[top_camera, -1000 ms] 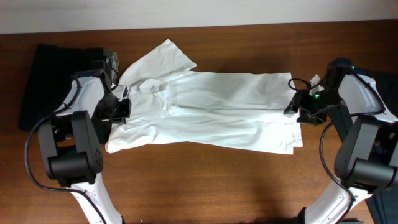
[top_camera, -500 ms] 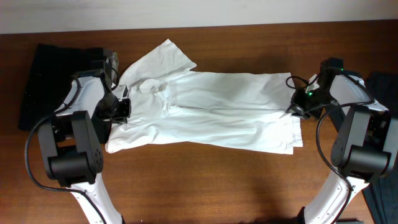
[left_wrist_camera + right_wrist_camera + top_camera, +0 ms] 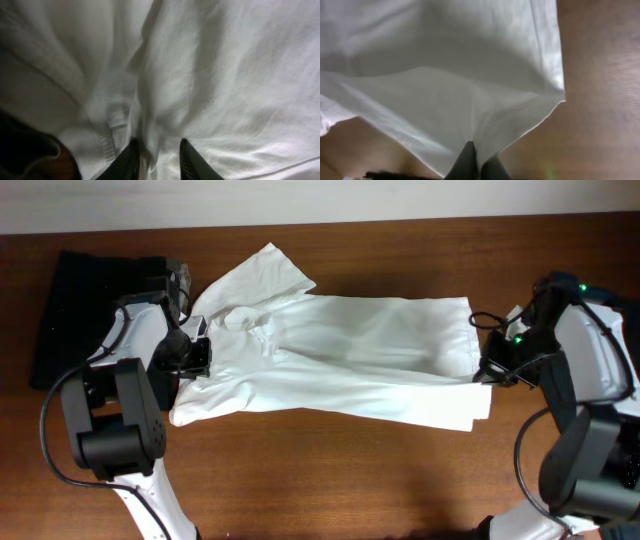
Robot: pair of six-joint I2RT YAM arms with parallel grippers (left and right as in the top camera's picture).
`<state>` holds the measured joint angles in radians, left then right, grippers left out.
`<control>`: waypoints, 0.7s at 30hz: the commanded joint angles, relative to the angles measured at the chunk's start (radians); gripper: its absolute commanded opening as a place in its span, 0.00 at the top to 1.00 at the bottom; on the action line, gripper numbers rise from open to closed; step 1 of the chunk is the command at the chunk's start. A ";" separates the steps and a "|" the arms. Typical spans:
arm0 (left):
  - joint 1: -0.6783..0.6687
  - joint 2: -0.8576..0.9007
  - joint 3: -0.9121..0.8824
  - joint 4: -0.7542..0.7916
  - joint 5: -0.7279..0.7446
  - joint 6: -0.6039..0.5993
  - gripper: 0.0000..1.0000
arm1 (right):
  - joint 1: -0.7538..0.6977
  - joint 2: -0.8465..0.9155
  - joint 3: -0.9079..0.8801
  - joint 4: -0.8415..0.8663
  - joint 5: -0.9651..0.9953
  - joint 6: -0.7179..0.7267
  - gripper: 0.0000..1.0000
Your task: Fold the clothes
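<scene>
A large white T-shirt (image 3: 350, 350) lies spread across the brown table (image 3: 350, 480), with one sleeve pointing to the back left. My left gripper (image 3: 198, 355) rests on its collar end. In the left wrist view its jaws (image 3: 157, 161) stand slightly apart, with a ridge of the white cloth (image 3: 225, 75) between them. My right gripper (image 3: 484, 370) is at the shirt's right end. It is shut (image 3: 477, 162) on the hem of the shirt (image 3: 445, 60), and the cloth fans out taut from the fingertips.
A black garment (image 3: 90, 300) lies folded at the far left, behind my left arm. Bare wood (image 3: 600, 100) shows right of the hem and along the table's front edge.
The right gripper has shut on the shirt's hem and lifted it a little. The left jaws have parted slightly.
</scene>
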<state>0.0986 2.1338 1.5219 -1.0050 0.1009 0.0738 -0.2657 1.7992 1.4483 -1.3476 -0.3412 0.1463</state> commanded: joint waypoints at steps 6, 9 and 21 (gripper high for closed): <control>0.009 -0.010 -0.012 0.006 -0.015 -0.001 0.67 | 0.005 -0.043 0.016 -0.219 0.066 0.003 0.96; 0.009 -0.010 -0.012 0.006 -0.015 -0.001 0.66 | 0.005 -0.043 0.016 -0.207 0.066 0.003 0.96; -0.093 -0.136 0.119 -0.004 0.299 0.205 0.49 | 0.076 -0.041 0.015 -0.111 0.059 0.009 0.94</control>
<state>0.0753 2.0521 1.6173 -1.0481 0.3252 0.1738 -0.2123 1.7756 1.4521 -1.4872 -0.2958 0.1501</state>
